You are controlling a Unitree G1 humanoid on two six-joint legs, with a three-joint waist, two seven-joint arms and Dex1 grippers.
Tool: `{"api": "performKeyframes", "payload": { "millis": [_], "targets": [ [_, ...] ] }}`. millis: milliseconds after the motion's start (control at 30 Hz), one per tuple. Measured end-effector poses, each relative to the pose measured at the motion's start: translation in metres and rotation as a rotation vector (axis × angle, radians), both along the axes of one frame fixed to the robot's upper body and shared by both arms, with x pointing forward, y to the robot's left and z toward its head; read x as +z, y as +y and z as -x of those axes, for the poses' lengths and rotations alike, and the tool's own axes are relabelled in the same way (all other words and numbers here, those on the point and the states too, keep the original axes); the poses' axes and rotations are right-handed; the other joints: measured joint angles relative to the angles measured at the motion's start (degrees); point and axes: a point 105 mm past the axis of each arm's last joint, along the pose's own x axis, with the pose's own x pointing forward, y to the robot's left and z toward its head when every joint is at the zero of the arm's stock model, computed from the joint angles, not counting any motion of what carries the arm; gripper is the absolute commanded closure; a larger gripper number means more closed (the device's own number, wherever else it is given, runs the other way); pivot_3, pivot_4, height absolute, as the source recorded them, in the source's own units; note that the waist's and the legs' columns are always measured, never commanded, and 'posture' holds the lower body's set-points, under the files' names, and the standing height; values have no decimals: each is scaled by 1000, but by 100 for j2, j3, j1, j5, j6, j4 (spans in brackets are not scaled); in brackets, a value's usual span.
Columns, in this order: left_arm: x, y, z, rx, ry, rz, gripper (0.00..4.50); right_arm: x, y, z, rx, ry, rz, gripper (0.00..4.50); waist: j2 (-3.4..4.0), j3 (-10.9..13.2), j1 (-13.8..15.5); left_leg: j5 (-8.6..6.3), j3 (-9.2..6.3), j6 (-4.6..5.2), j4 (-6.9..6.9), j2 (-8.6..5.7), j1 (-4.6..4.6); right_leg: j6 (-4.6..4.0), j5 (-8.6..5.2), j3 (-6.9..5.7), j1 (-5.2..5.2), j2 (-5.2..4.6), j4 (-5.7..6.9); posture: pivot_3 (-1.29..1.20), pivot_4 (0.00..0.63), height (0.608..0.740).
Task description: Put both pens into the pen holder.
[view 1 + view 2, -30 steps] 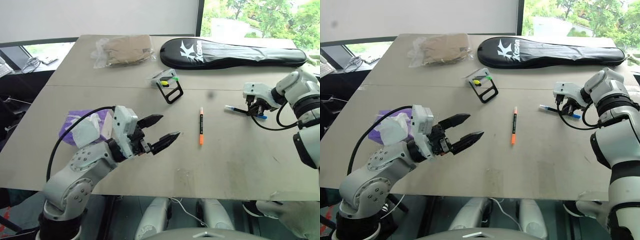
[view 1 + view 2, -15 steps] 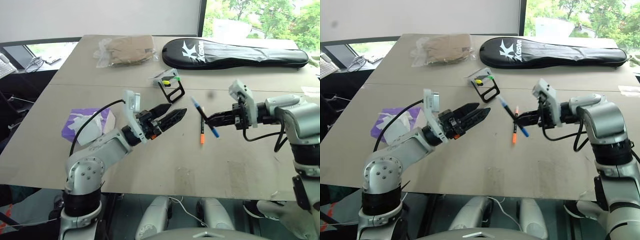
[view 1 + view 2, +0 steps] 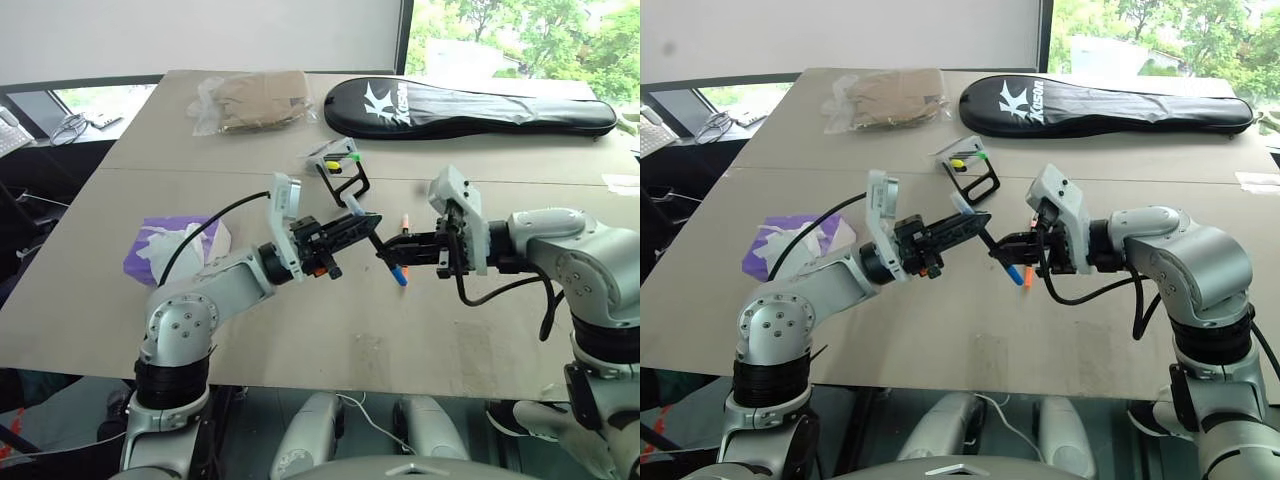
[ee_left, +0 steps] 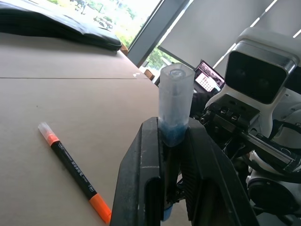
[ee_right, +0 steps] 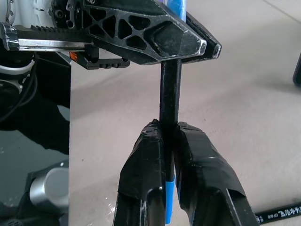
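I am holding the black-barrelled pen with a blue end and a clear cap [image 5: 170, 94] above the grey tabletop [image 3: 480, 320] with both grippers; my left gripper [image 3: 362, 226] is clamping its capped end, my right gripper [image 3: 393, 258] is pinching the barrel near the blue tip; the orange-tipped black pen [image 4: 73, 171] is lying on the table beneath; the small black-framed pen holder [image 3: 338, 172] is sitting just beyond.
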Motion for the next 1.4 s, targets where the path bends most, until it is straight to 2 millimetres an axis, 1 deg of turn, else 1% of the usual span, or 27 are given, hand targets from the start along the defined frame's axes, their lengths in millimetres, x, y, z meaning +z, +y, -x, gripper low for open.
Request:
{"api": "performKeyframes", "payload": {
  "millis": [33,67,100,167,233,300,333,367,400,467,533,600,667,767,833,933,1000,1133,1267,1333,1367,1400],
  "targets": [
    [1,1,-2,18,-15,-9,4500,0,0,2,12,-20,-34,2779,0,0,3,0,0,0,0,0,0,0,0,0,0,0,0,0,150,740],
    [3,4,-5,42,-37,-22,4500,-1,-2,2,8,-34,-49,2363,-1,0,7,0,-1,0,-1,0,0,0,0,-2,1,0,0,0,150,740],
    [7,9,-10,82,-73,-46,4500,-3,-6,1,-5,-61,-57,1794,-1,1,14,0,0,0,-1,0,-1,0,0,-2,0,0,0,0,150,740],
    [22,17,-19,151,-165,-85,4500,-6,-14,-1,-43,-117,-59,1024,-2,1,22,0,2,0,-1,-1,-1,0,0,-2,0,0,-1,0,150,740],
    [52,20,-26,212,-319,-115,4500,0,-22,3,-50,-172,-125,1024,-5,3,34,0,0,0,-1,-1,-3,0,0,-3,1,0,-2,0,150,740],
    [85,18,-26,257,-494,-139,4500,12,-26,10,-30,-219,-178,1024,-6,4,26,0,4,0,0,-2,-3,1,0,-3,1,1,-4,0,150,740],
    [99,17,-25,286,-602,-194,4500,20,-29,11,-43,-262,-196,1024,-6,4,2,0,9,0,-3,-2,1,1,0,-3,0,2,-4,0,150,740],
    [104,17,-26,305,-658,-228,4500,23,-31,10,-58,-286,-200,1024,-4,2,-18,0,21,0,-13,-1,10,1,0,0,1,3,-4,0,150,740],
    [107,16,-27,327,-745,-304,4500,28,-34,7,-93,-327,-204,1024,-4,2,-33,0,26,0,-16,0,12,1,0,3,0,5,-1,0,150,740],
    [100,11,-34,356,-881,-476,4500,36,-42,-4,-195,-416,-196,1024,-3,2,-28,1,25,-1,-21,1,14,1,0,2,-1,7,0,0,150,740],
    [87,8,-46,375,-952,-591,4500,44,-48,-11,-275,-491,-193,1024,-3,2,-3,1,18,-2,-19,2,10,1,0,1,-3,7,-1,0,150,740],
    [77,7,-54,373,-994,-661,4500,48,-51,-13,-311,-522,-200,1024,-4,2,10,1,18,-1,-18,1,8,1,0,1,-3,5,-3,0,150,740],
    [66,5,-64,372,-1040,-717,4500,48,-55,-13,-338,-532,-195,1024,-5,3,22,1,17,-1,-17,0,2,1,0,0,-4,4,-7,0,150,740],
    [54,2,-82,382,-1077,-755,4500,43,-57,-8,-359,-520,-191,1024,-8,4,53,1,6,-1,-15,-2,-3,1,0,-1,-4,2,-9,0,150,740],
    [54,-1,-91,388,-1109,-765,4500,39,-57,-5,-366,-514,-184,1024,-9,5,45,1,6,-1,-14,-2,-4,1,0,-2,-4,2,-8,0,150,740],
    [56,-4,-99,378,-1150,-762,4500,34,-58,-1,-383,-513,-169,1024,-9,5,5,1,10,0,-14,-2,-3,2,0,-3,-4,2,-6,0,150,740],
    [50,-6,-103,358,-1156,-760,4500,33,-58,1,-396,-515,-168,1024,-9,5,-6,1,12,0,-14,-2,0,1,0,-3,-4,3,-4,0,150,740],
    [33,-4,-115,334,-1121,-778,4500,33,-55,6,-404,-521,-175,1024,-9,5,-6,2,8,0,-12,-1,-1,1,0,-5,-5,5,-2,0,150,740],
    [31,1,-125,339,-1120,-824,4500,26,-56,10,-412,-497,-171,1024,-11,4,8,2,10,1,-10,-6,-2,3,0,-9,-4,3,-2,0,150,740],
    [26,3,-132,353,-1105,-860,3467,26,-58,11,-414,-496,-170,960,-11,4,6,2,10,2,-9,-6,-2,3,0,-11,-4,4,0,0,150,740],
    [26,3,-133,356,-1103,-862,3200,26,-58,11,-414,-496,-169,960,-11,4,5,2,9,2,-8,-6,-2,3,0,-12,-4,4,0,0,150,740],
    [26,2,-135,363,-1097,-866,2744,26,-59,12,-414,-495,-165,960,-12,5,5,2,8,2,-8,-6,-2,3,0,-13,-4,5,1,0,150,740]
  ]
}}
